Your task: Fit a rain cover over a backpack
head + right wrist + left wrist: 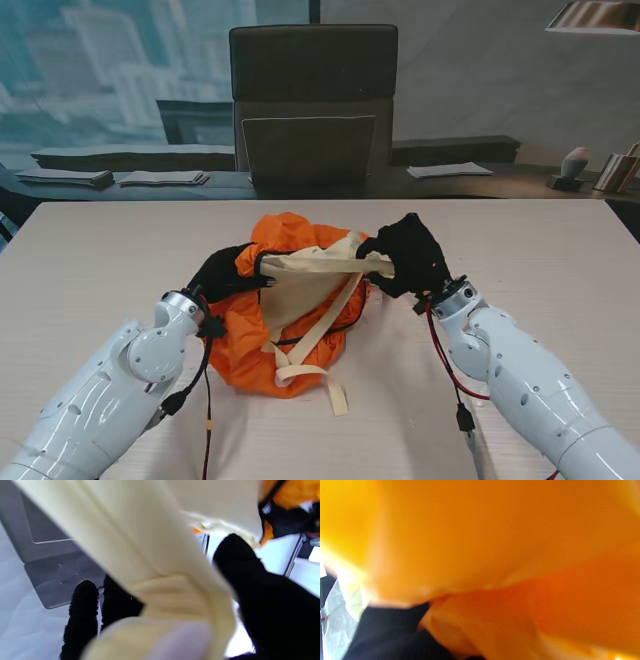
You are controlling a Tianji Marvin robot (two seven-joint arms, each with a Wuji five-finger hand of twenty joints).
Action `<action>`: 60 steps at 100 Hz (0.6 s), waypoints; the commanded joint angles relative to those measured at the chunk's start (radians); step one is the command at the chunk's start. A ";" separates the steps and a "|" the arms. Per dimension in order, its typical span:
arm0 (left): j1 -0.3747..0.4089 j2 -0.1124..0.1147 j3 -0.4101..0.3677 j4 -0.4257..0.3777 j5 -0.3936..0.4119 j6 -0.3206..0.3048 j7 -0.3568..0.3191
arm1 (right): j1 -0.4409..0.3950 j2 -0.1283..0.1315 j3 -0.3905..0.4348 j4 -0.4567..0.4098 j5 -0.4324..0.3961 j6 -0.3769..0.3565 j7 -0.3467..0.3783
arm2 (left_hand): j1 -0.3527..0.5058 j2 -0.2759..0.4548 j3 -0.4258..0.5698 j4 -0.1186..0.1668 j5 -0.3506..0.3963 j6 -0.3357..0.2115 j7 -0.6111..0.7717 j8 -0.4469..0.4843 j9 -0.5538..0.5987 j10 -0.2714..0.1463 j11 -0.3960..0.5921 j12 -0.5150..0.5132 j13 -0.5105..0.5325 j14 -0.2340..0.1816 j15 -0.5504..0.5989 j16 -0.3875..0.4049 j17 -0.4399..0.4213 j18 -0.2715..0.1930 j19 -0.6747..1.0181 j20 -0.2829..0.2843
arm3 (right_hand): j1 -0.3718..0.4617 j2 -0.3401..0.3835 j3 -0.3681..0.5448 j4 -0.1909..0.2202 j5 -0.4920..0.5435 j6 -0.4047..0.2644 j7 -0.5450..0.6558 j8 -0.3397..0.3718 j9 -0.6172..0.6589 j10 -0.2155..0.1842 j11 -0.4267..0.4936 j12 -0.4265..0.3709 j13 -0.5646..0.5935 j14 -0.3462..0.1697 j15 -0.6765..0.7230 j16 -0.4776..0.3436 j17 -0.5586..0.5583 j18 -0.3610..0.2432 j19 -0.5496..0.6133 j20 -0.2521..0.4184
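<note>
The pale wooden bench (100, 250) held a cream fabric backpack (300, 290) mid-bench, half wrapped in a crumpled orange rain cover (240, 355). The left robot hand (225, 275) clamped the cover's rim; the right robot hand (410, 255) was around a backpack strap. Loose cream straps (335, 395) trailing toward the near edge might snag the rim. Both sides offered open room.

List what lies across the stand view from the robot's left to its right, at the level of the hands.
Left robot hand → orange rain cover → cream backpack strap → right robot hand.
</note>
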 commanded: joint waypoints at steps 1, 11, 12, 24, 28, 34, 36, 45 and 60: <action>0.009 0.002 -0.007 -0.003 0.004 -0.009 -0.030 | 0.011 0.021 -0.030 0.037 -0.017 0.032 0.019 | 0.090 0.100 0.177 -0.010 0.035 -0.104 0.158 0.074 0.042 -0.030 -0.002 0.019 0.021 -0.007 0.014 -0.015 0.006 -0.063 0.015 0.005 | 0.041 -0.028 0.042 -0.041 0.040 0.011 0.062 -0.047 0.079 0.003 0.033 0.034 0.072 -0.013 0.050 0.030 0.051 0.009 0.045 0.028; 0.019 0.005 -0.014 -0.013 0.009 -0.010 -0.034 | 0.036 0.021 -0.088 0.084 -0.018 0.048 -0.038 | 0.089 0.098 0.178 -0.010 0.036 -0.103 0.158 0.074 0.044 -0.031 -0.004 0.019 0.023 -0.007 0.013 -0.015 0.010 -0.063 0.014 0.005 | 0.026 -0.067 0.077 -0.058 0.076 0.037 0.080 -0.077 0.139 0.004 0.031 0.048 0.133 -0.006 0.070 0.040 0.114 0.019 0.070 0.035; 0.020 0.006 -0.015 -0.015 0.014 -0.011 -0.033 | 0.036 0.021 -0.090 0.085 -0.019 0.049 -0.042 | 0.088 0.098 0.178 -0.011 0.036 -0.103 0.158 0.074 0.044 -0.031 -0.005 0.019 0.023 -0.007 0.012 -0.016 0.010 -0.063 0.014 0.004 | 0.022 -0.064 0.078 -0.058 0.071 0.037 0.075 -0.077 0.133 0.004 0.029 0.048 0.130 -0.006 0.069 0.040 0.114 0.018 0.071 0.035; 0.034 0.009 -0.025 -0.031 0.036 -0.008 -0.028 | -0.068 -0.005 0.068 -0.030 0.053 -0.072 0.068 | 0.086 0.097 0.182 -0.011 0.036 -0.102 0.155 0.071 0.048 -0.029 -0.007 0.019 0.028 -0.006 0.009 -0.017 0.019 -0.065 0.010 0.002 | -0.157 -0.032 0.065 0.130 -0.073 -0.005 -0.207 0.161 -0.139 -0.005 -0.116 -0.002 -0.091 -0.006 -0.093 0.000 -0.049 -0.005 -0.024 0.007; 0.036 0.007 -0.027 -0.035 0.029 -0.005 -0.027 | -0.120 -0.011 0.141 -0.099 0.094 -0.118 0.183 | 0.086 0.098 0.182 -0.011 0.036 -0.099 0.154 0.070 0.047 -0.027 -0.008 0.018 0.028 -0.004 0.008 -0.017 0.020 -0.063 0.009 0.001 | -0.198 -0.038 0.034 0.128 -0.210 -0.024 -0.243 0.143 -0.302 -0.023 -0.174 -0.092 -0.230 -0.025 -0.179 -0.039 -0.174 -0.024 -0.102 -0.013; 0.039 0.005 -0.029 -0.038 0.017 -0.002 -0.025 | -0.154 -0.003 0.190 -0.152 0.097 -0.139 0.265 | 0.085 0.098 0.183 -0.012 0.036 -0.097 0.154 0.069 0.048 -0.028 -0.008 0.019 0.029 -0.006 0.008 -0.017 0.020 -0.062 0.008 0.000 | -0.255 0.005 -0.016 0.129 -0.448 -0.015 -0.250 0.125 -0.475 -0.072 -0.201 -0.175 -0.351 -0.064 -0.275 -0.085 -0.263 -0.055 -0.181 -0.021; 0.040 0.004 -0.030 -0.039 0.008 -0.001 -0.026 | -0.160 0.001 0.200 -0.163 0.090 -0.142 0.275 | 0.086 0.097 0.183 -0.011 0.036 -0.096 0.154 0.068 0.048 -0.027 -0.008 0.019 0.029 -0.003 0.007 -0.017 0.020 -0.062 0.008 0.000 | -0.272 0.017 -0.027 0.128 -0.502 -0.014 -0.249 0.118 -0.526 -0.080 -0.222 -0.206 -0.385 -0.073 -0.321 -0.107 -0.289 -0.060 -0.208 -0.025; 0.047 -0.001 -0.038 -0.045 -0.025 0.012 -0.028 | -0.191 0.007 0.246 -0.208 0.087 -0.161 0.321 | 0.085 0.097 0.184 -0.012 0.037 -0.095 0.154 0.067 0.052 -0.021 -0.006 0.020 0.039 0.002 0.009 -0.016 0.032 -0.053 0.010 0.000 | -0.310 0.046 -0.050 0.126 -0.590 -0.019 -0.275 0.069 -0.636 -0.084 -0.292 -0.306 -0.454 -0.089 -0.447 -0.166 -0.345 -0.070 -0.280 -0.036; 0.061 -0.010 -0.057 -0.050 -0.081 0.038 -0.024 | -0.222 0.014 0.314 -0.252 0.085 -0.195 0.366 | 0.091 0.096 0.187 -0.011 0.040 -0.081 0.156 0.066 0.052 -0.009 -0.004 0.020 0.046 0.012 0.002 -0.020 0.040 -0.043 0.006 -0.003 | -0.328 0.064 -0.072 0.123 -0.646 -0.020 -0.309 0.010 -0.663 -0.072 -0.319 -0.333 -0.475 -0.086 -0.487 -0.175 -0.370 -0.075 -0.327 -0.039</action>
